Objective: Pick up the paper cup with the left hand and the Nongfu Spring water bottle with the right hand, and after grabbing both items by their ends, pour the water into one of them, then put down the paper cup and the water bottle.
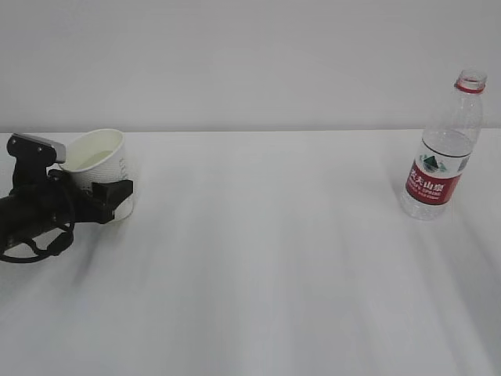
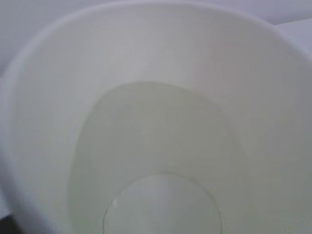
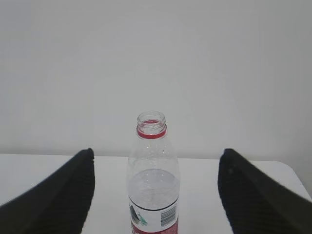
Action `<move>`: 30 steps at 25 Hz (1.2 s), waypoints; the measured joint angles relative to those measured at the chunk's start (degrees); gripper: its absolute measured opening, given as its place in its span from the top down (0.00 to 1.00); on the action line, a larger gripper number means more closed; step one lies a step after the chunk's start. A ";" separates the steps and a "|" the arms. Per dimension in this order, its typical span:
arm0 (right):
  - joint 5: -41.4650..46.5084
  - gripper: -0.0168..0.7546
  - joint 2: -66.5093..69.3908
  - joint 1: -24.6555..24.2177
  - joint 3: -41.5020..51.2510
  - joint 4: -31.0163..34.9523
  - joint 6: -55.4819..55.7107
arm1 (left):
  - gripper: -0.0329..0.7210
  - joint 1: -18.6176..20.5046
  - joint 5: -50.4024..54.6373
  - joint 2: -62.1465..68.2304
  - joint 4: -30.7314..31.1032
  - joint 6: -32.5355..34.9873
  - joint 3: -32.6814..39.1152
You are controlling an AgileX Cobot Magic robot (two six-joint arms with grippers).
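Left hand at left edge of frame is gripping the paper cup, tilted toward the arm. Nongfu Spring water bottle is standing upright, far right, centred between the right hand fingers, which are sitting wide, touching nothing.

White Chinese characters on bottle label
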 joint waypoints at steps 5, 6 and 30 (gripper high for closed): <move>0.00 0.21 0.00 0.00 0.00 0.00 0.00 | 0.28 0.00 0.00 0.00 0.00 0.00 0.00; 0.00 0.21 0.00 0.00 0.00 0.00 0.00 | 0.28 0.00 0.00 0.00 0.00 0.00 0.00; 0.00 0.21 0.00 0.00 0.00 -1.63 -0.10 | 0.19 0.00 0.09 0.00 -0.40 0.00 0.00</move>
